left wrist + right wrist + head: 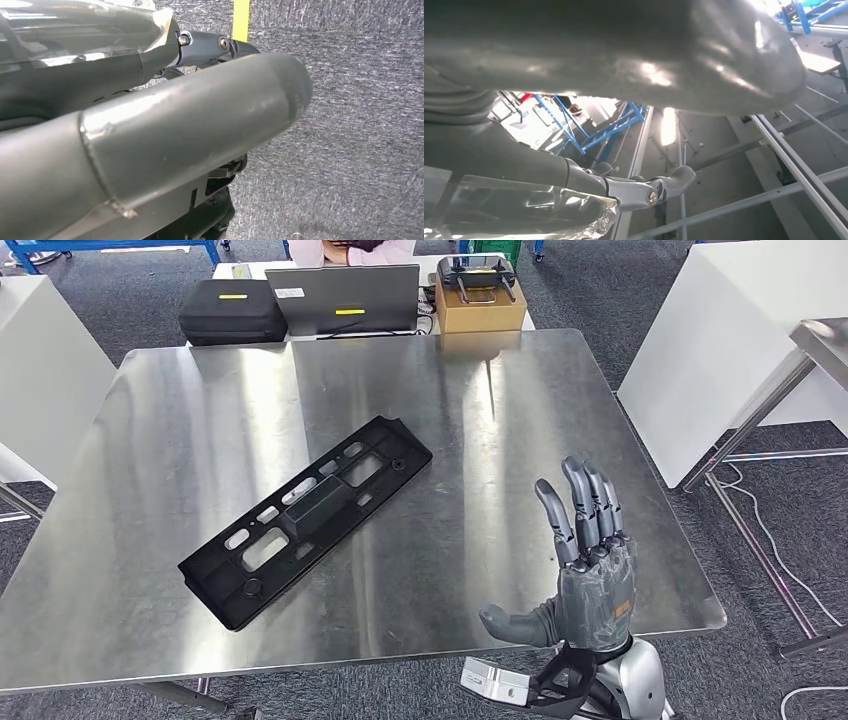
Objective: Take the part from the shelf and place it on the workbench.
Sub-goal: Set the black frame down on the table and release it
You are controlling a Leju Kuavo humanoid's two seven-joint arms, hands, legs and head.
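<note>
Fingers [583, 510] of the right hand [590, 575] stretch straight out and slightly apart, thumb jutting off to the side, the hand tipped upward over the near right part of the workbench [520, 440] and holding nothing at all. In the right wrist view that hand [624, 55] is a big grey blur up close, one slim finger [644, 192] reaching out below it, nothing between them. The left hand [150, 150] shows in its own wrist view as a thick grey thumb against grey carpet [360, 125]; whether its fingers are spread or curled, I cannot tell.

Further in, the black part [305, 517] lies flat on the steel top, set diagonally, left of the open hand and well apart from it.

Beyond the far edge sit a black case [232, 310], a grey laptop [345, 298] and a cardboard box [480, 306] with a dark device on top, and a person [350, 250] is behind them.
</note>
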